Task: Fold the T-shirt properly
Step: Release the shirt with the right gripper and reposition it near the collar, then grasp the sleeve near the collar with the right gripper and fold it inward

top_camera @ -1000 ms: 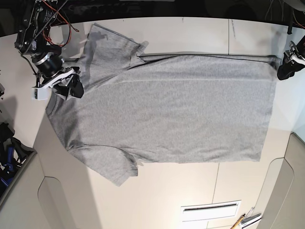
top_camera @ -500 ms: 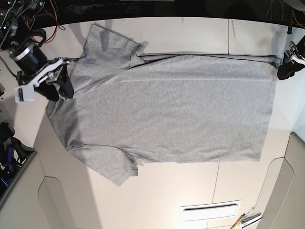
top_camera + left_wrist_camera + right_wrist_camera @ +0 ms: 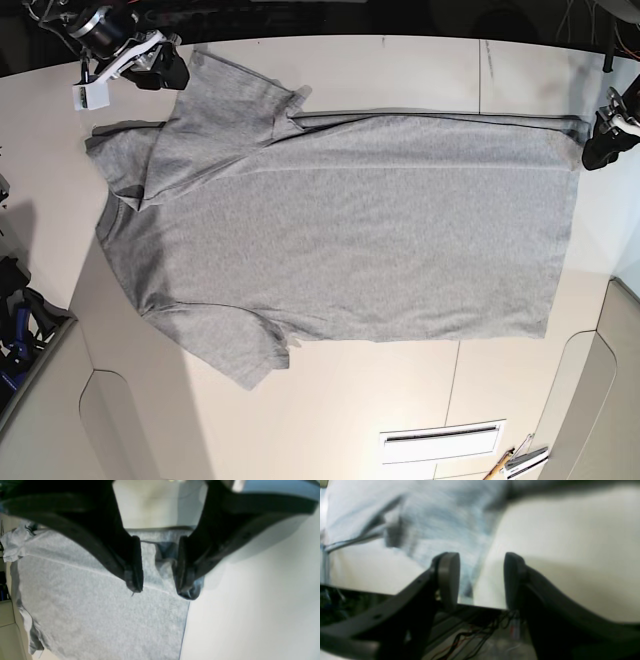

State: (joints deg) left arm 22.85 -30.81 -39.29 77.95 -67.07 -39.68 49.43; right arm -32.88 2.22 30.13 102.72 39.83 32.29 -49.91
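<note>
The T-shirt [image 3: 340, 230] lies flat; left tool [image 3: 158, 590] pinches its blurred corner, right tool [image 3: 481, 580] apart.

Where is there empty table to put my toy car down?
Bare table runs along the far edge above the T-shirt, and more below its lower hem, before the white slotted panel. The middle is all shirt, and both ends are crowded by hands.

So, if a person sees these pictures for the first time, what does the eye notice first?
First, the large heather-grey T-shirt, spread almost flat across the pale table, with its neck end toward the base view's left. Then the right gripper, jaws apart, at the far-left corner by the upper sleeve. Last, the left gripper, which stands over the hem corner at the right edge.
</note>
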